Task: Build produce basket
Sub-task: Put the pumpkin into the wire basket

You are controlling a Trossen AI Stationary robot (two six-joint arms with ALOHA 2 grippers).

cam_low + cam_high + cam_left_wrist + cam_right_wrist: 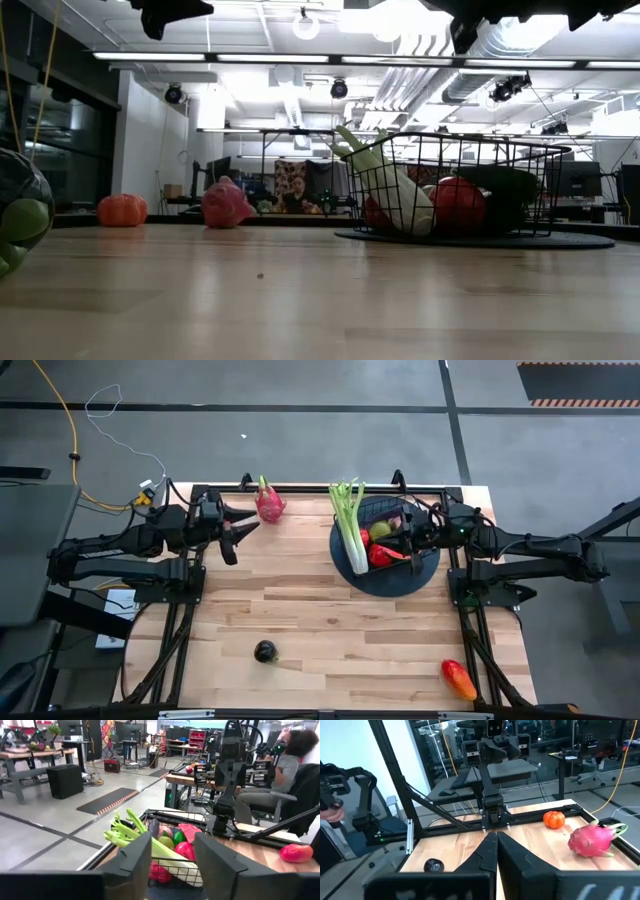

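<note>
The black wire basket (pixel 392 525) stands on a dark round mat (pixel 420 578) at the table's far right. It holds the celery (pixel 349 520), whose leafy end sticks out over the far rim, along with red and green fruits (pixel 179 844). The pink dragon fruit (pixel 270 504) lies by the far edge. A dark round fruit (pixel 265 651) and the red-orange mango (pixel 458 678) lie near the front edge. My left gripper (pixel 172 855) is open and held high, just left of the dragon fruit. My right gripper (pixel 496 842) is shut, high over the basket's right side.
An orange round fruit (pixel 553 819) sits on the table's far left, by the left arm's base. Bare wood spans the table's middle (pixel 330 610). A person (pixel 292 757) sits beyond the table's right side.
</note>
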